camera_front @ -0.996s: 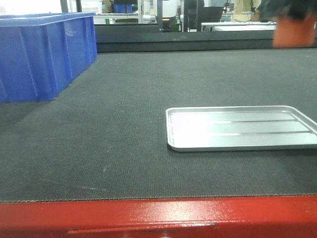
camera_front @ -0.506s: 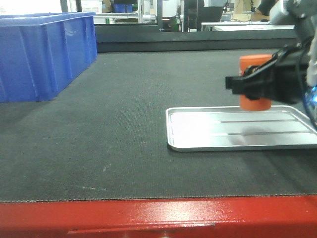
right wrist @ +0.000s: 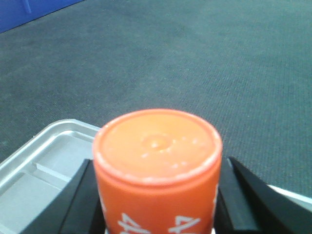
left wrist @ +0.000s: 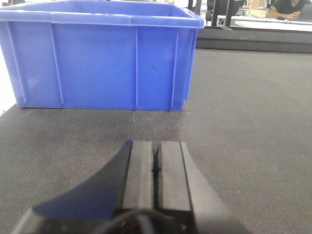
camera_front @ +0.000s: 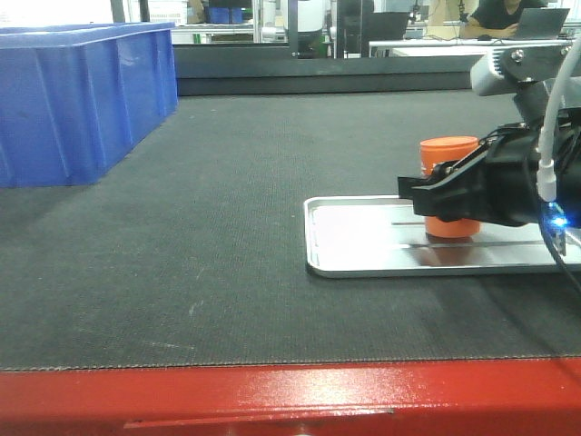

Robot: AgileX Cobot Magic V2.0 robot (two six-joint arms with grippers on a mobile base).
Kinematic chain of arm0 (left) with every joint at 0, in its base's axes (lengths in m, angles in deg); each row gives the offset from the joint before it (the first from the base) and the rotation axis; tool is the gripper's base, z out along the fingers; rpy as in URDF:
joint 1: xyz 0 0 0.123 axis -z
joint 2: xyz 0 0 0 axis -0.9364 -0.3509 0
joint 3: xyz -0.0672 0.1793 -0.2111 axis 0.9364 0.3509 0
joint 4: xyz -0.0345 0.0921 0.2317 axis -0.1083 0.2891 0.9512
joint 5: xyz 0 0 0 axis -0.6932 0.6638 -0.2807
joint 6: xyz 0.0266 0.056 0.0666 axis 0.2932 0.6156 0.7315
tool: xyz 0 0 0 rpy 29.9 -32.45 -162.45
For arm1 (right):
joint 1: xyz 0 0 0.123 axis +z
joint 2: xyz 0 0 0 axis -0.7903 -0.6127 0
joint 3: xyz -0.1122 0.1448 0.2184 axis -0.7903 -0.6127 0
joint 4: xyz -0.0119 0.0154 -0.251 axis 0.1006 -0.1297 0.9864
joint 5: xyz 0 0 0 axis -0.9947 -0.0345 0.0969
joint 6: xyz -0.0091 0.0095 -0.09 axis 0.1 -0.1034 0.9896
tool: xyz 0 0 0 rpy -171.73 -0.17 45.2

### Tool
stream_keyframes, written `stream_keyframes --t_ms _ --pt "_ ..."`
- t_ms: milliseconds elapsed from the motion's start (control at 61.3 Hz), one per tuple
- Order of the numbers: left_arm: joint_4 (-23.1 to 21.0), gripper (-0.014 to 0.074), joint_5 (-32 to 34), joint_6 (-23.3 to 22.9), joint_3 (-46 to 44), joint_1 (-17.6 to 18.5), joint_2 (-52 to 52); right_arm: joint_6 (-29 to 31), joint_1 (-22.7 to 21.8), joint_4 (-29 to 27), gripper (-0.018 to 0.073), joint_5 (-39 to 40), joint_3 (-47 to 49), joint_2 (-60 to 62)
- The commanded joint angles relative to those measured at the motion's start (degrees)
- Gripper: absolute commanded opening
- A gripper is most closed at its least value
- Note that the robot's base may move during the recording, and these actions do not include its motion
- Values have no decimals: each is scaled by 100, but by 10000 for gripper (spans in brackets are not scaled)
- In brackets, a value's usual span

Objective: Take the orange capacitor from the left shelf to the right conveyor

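Note:
The orange capacitor (camera_front: pixel 449 154) stands upright at the shallow silver tray (camera_front: pixel 363 259) on the dark grey conveyor (camera_front: pixel 200 236). My right gripper (camera_front: pixel 438 196) is shut on it, one black finger on each side. In the right wrist view the capacitor (right wrist: pixel 157 161) fills the middle, with white numerals low on its side and the tray (right wrist: pixel 39 168) under it. Whether its base touches the tray I cannot tell. My left gripper (left wrist: pixel 156 163) is shut on nothing, low over the belt. The shelf is out of view.
A large blue plastic bin (camera_front: pixel 77 100) stands on the belt at the far left and takes up the upper left of the left wrist view as the blue bin (left wrist: pixel 97 58). The glossy red edge (camera_front: pixel 272 400) runs along the near side. Desks and a person sit beyond the belt.
My right gripper has come down from the upper right with the capacitor and moved left, lowering it to the silver tray. The left gripper's earlier state is not shown.

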Motion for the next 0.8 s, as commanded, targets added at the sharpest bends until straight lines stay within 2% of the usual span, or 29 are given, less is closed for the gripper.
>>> stream_keyframes --t_ms 0,65,196,261,359,555,784 --pt "-10 -127 494 -9 -29 -2 65 44 -10 34 156 461 123 197" --pt "-10 -127 494 -9 -29 -2 65 44 -10 34 251 432 123 197" --pt "-10 -127 494 -9 -29 -2 65 44 -5 34 545 427 115 234" --pt "-10 -127 494 -9 -29 -2 65 44 -4 34 637 417 115 324" --pt "-10 -127 494 -9 -29 -2 65 34 -4 34 621 46 115 624" --pt "-10 -127 494 -9 -29 -2 65 27 -4 34 621 -1339 115 1797" --pt "-10 -127 494 -9 -29 -2 65 -741 -4 34 620 -2990 115 3884"
